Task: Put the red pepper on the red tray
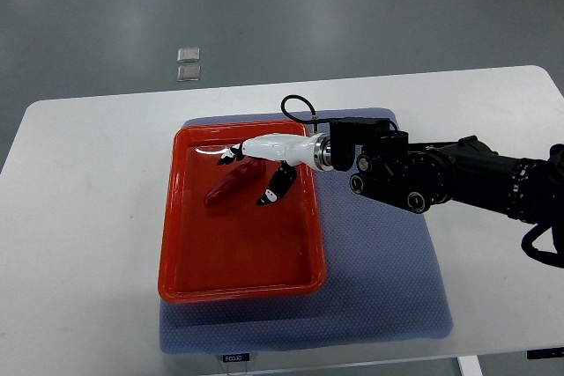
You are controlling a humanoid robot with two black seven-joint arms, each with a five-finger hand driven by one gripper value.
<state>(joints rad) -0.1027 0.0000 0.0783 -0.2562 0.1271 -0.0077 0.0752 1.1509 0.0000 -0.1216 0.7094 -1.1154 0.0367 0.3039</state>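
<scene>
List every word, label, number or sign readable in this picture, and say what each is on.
No text can be read with certainty.
Small label on the front edge of the blue mat: light letters, too small and blurred to read.
Dark tag at the table's lower right edge: print too small to read.
Red tray, red pepper, right hand: no print visible.

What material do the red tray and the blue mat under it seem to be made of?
The red tray looks like smooth, glossy plastic: light glares on its floor. The blue mat looks like soft fabric or foam, matte, with a fine dotted weave; which one is unclear.
</scene>
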